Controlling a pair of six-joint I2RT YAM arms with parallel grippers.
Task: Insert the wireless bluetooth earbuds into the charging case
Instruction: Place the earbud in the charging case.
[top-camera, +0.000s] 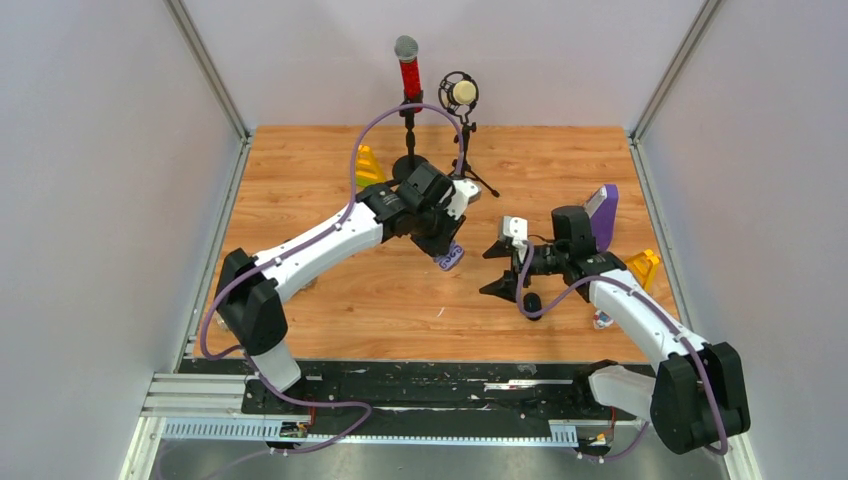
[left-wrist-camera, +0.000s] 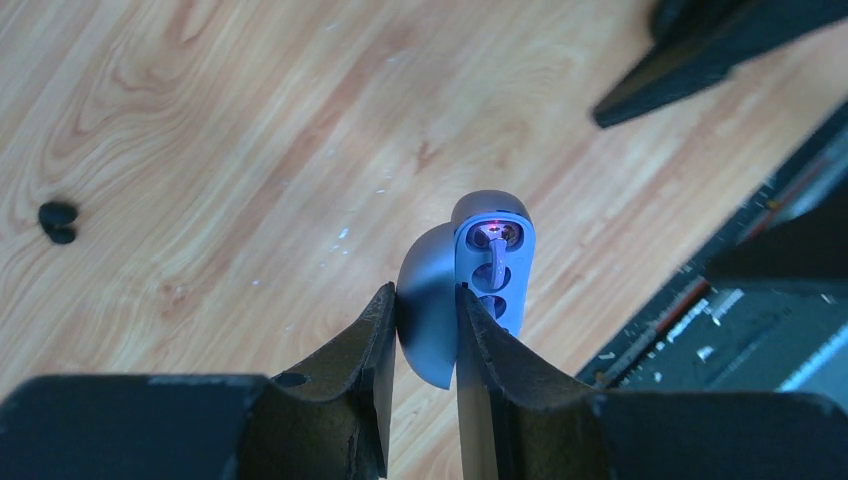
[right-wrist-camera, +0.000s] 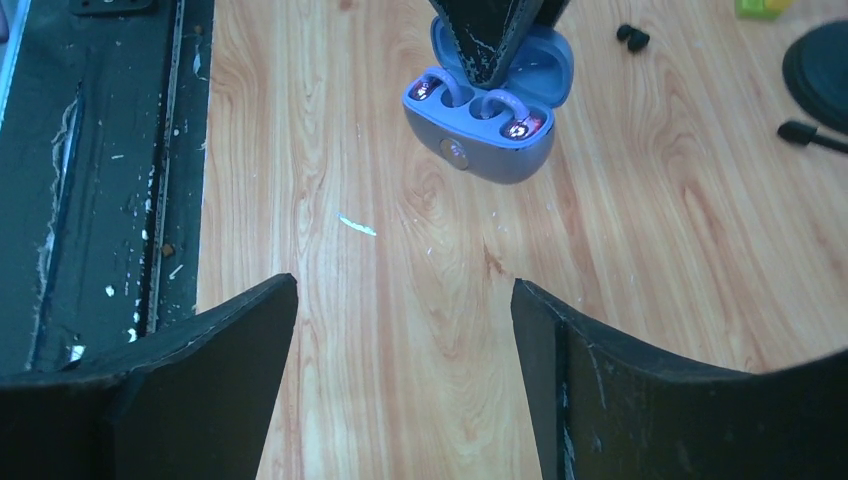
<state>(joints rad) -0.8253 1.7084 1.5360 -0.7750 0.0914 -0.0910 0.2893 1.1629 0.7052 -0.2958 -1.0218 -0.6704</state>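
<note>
over the table (top-camera: 400, 300), left gripper (left-wrist-camera: 425, 300) clamps the open charging case (right-wrist-camera: 490, 155), earbuds (right-wrist-camera: 517, 126) seemingly inside; right gripper (right-wrist-camera: 405, 288) gapes.

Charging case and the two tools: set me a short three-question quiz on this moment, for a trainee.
1. True or false: the right tool is shut on an earbud.
2. What holds the open charging case above the table? A) the left tool B) the right tool C) a microphone stand
3. Fill in: the black earbuds lie on the ____, apart from the case.

Key: 1 false, it is open and empty. 2 A. 3 table.
</note>
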